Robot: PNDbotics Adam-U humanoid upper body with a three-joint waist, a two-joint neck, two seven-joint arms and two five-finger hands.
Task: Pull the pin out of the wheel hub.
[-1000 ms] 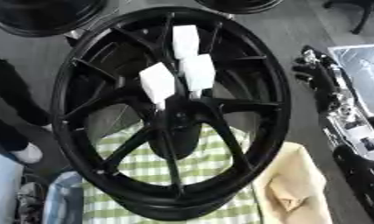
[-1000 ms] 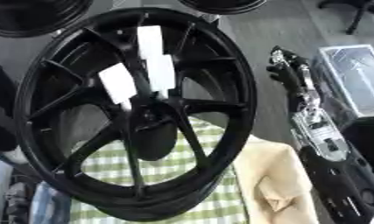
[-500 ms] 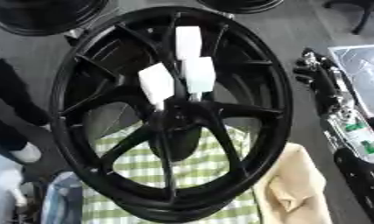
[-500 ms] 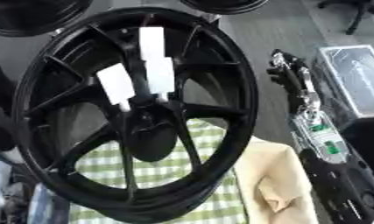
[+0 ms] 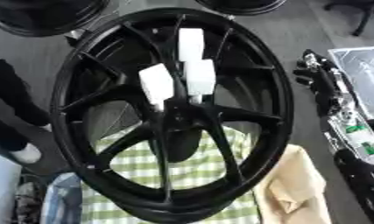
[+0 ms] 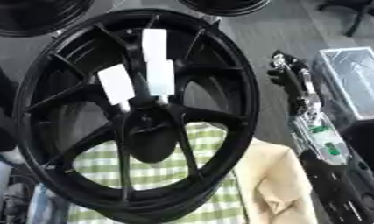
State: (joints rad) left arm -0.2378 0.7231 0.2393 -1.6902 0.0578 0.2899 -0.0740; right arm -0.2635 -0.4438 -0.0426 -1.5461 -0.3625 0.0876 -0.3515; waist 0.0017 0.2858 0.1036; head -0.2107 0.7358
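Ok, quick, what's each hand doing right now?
Left hand: not in view.
Right hand: beside the wheel, touching nothing; whether open or shut cannot be told.

You see the large black spoked wheel [image 5: 171,118] resting on a green-and-white checked cloth [image 5: 193,168], near side, with a tan folded cloth [image 5: 293,192] to its right.

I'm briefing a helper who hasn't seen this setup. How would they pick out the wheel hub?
Find the big black wheel that fills the middle, lying over a green checked cloth. Follow its spokes inward to where they meet: that dark centre is the hub. Three white blocks stand just above it, which nothing else nearby has.
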